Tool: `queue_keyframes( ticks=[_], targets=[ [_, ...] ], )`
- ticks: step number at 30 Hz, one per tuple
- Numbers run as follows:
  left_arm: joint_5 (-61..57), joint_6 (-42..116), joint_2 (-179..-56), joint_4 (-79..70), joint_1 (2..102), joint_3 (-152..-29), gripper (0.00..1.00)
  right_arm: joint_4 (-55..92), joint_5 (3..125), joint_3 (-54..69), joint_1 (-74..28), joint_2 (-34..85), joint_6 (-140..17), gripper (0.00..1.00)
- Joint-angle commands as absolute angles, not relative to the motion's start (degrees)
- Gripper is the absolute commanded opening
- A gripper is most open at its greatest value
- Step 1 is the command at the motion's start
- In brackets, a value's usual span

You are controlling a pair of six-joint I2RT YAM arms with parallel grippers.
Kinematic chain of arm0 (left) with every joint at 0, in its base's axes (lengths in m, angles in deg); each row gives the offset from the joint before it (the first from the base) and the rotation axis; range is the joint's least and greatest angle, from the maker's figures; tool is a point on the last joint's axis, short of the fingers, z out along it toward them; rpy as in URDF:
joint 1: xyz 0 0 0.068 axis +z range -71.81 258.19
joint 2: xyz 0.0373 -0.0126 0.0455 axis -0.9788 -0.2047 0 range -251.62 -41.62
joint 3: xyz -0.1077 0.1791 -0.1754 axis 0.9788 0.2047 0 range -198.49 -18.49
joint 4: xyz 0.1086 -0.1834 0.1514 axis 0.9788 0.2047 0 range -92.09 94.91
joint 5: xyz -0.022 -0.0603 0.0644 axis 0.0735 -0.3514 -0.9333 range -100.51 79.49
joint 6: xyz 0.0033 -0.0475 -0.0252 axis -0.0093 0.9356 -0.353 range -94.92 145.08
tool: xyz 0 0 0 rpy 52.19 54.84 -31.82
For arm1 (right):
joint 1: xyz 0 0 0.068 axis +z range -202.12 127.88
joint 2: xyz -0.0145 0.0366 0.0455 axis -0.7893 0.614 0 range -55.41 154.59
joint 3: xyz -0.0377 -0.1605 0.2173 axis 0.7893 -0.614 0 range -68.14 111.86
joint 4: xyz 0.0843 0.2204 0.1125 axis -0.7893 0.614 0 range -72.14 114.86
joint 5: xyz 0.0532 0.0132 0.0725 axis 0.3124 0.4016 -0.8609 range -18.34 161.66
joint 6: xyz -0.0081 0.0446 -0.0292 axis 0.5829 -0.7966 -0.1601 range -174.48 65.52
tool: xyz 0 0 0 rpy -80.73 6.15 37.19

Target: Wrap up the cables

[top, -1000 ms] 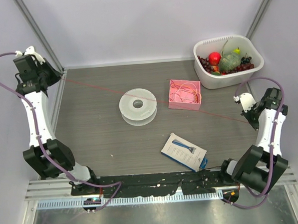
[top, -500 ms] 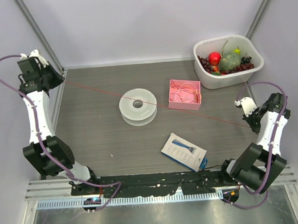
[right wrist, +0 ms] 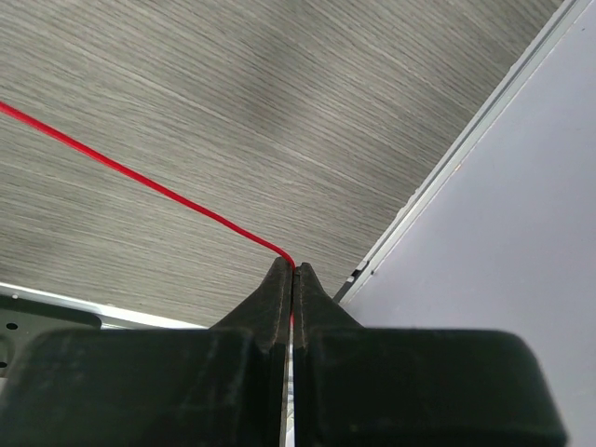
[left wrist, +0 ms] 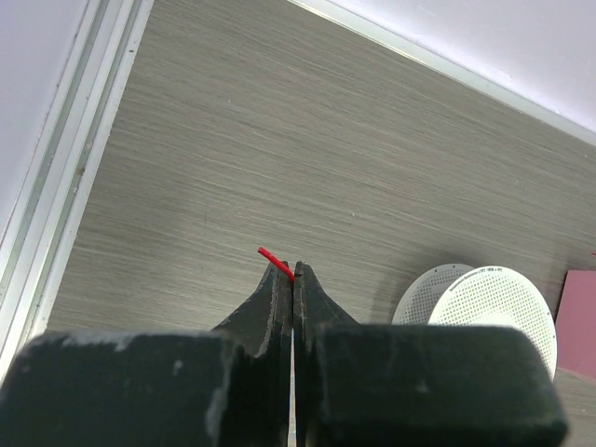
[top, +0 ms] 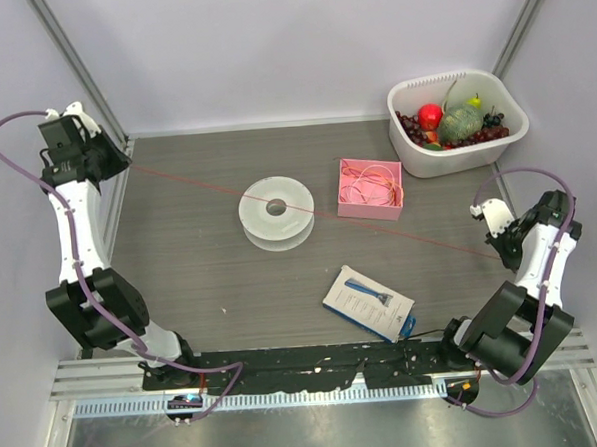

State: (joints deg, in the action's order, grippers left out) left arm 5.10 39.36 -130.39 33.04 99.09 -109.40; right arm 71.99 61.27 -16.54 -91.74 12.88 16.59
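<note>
Pinching red wire (right wrist: pixel 140 178): left hand (left wrist: pixel 293 270), right hand (right wrist: pixel 293 268); pink box (top: pixel 370 215) holds other cables.

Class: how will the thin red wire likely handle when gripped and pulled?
Probably floppy: the red wire bends at the right gripper. Likely straight only under tension, as between the left gripper and right gripper.

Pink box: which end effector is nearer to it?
Right. The right end effector sits front-right of the pink box; the left end effector is beyond the spool, back-left.
</note>
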Motion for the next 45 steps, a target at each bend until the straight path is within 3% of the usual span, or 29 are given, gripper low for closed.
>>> queue_keyframes(
  ticks=[1,30,42,45],
  targets=[
    [0.5,36.7,-130.7,27.9,100.3,-109.4,0.00,67.9,66.1,-16.7,-93.5,13.5,19.0,0.01],
    [-0.7,36.2,-132.6,27.3,100.3,-110.0,0.00,66.3,66.6,-18.2,-96.2,15.3,20.8,0.00],
    [15.6,44.9,-124.3,25.4,91.6,-108.0,0.00,75.9,60.9,-12.3,-94.8,16.0,18.1,0.01],
    [17.5,47.2,-122.1,24.1,87.5,-108.1,0.00,79.5,59.9,-9.0,-94.0,19.6,15.8,0.10]
  ],
)
